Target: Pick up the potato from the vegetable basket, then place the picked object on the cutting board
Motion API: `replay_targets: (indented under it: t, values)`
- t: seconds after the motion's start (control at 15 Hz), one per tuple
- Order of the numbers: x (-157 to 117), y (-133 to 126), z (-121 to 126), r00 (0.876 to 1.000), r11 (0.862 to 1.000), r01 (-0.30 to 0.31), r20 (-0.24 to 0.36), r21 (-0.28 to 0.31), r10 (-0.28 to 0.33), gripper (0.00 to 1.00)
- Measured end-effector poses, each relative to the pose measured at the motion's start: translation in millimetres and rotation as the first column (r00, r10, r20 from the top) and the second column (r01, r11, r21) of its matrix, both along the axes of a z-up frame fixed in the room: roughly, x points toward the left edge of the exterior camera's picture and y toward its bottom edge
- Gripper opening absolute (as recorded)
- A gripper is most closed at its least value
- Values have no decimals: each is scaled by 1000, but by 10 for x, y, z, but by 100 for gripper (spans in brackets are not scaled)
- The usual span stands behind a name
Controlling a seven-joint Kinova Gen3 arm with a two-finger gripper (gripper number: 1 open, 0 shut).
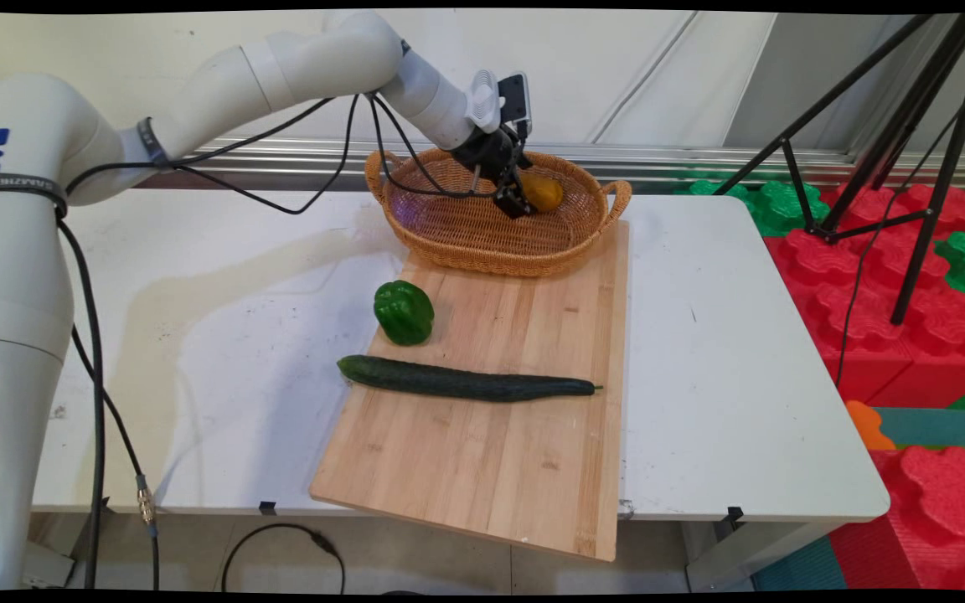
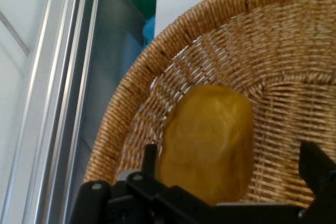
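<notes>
**Claw spread astride a yellow fruit in the wicker basket**

Reaches down into the basket (image 1: 482, 243) at the far end of the table (image 1: 725, 352), claw (image 1: 518, 201) spread wide, gripping nothing. Straddles a yellow fruit (image 2: 207, 140) lying on the basket floor near the far wall. One of the fingers (image 2: 315, 163) stands clear of the fruit; the other sits just beside it, perhaps touching, though hard to tell from the hand view.

Likely trouble, judged from here:
- Could squirt sideways out of a pinch, given a rounded, smooth, waxy-looking skin and a lopsided straddle with one finger nearer than the other.
- Could roll along the woven floor if nudged, toward the sloping wall.
- Could snag a fingertip in the weave or scrape the rim if pressed lower; light basket, so might slide or tip on the board.
- Could catch hanging black cables on the near handle.

Materials and shapes:
- Basket: oval, tan wicker, tight ribbed weave, thick braided rim, a looped handle at each end; stiff but light by the look of it.
- Fruit: blunt, lumpy oval, amber-yellow, faintly glossy; kind uncertain.
- Cutting board (image 1: 499, 452): long pale wood strips, flat and smooth, overhanging the table's near edge; basket resting on its far end.
- Green pepper (image 1: 404, 312): squat, lobed, shiny, at the board's left edge.
- Cucumber (image 1: 466, 383): long, dark, slender, lying across the board, well apart from the claw
</notes>
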State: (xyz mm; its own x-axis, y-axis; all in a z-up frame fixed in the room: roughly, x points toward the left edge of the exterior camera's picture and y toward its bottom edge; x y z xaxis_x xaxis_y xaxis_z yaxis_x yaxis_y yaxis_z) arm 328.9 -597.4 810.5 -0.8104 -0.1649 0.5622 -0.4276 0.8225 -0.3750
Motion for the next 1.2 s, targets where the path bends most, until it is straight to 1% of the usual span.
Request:
replay_targets:
  t: [0.47,1.0,1.07,1.2]
  values:
    - [-70,-157,-179,1000,1000,16,22,-18,-15,100]
    - [-99,-226,-257,999,999,42,26,-31,-41,100]
    - [-101,-230,-260,999,998,46,26,-33,-45,0]
    - [-105,-234,-266,998,998,54,26,-34,-53,0]
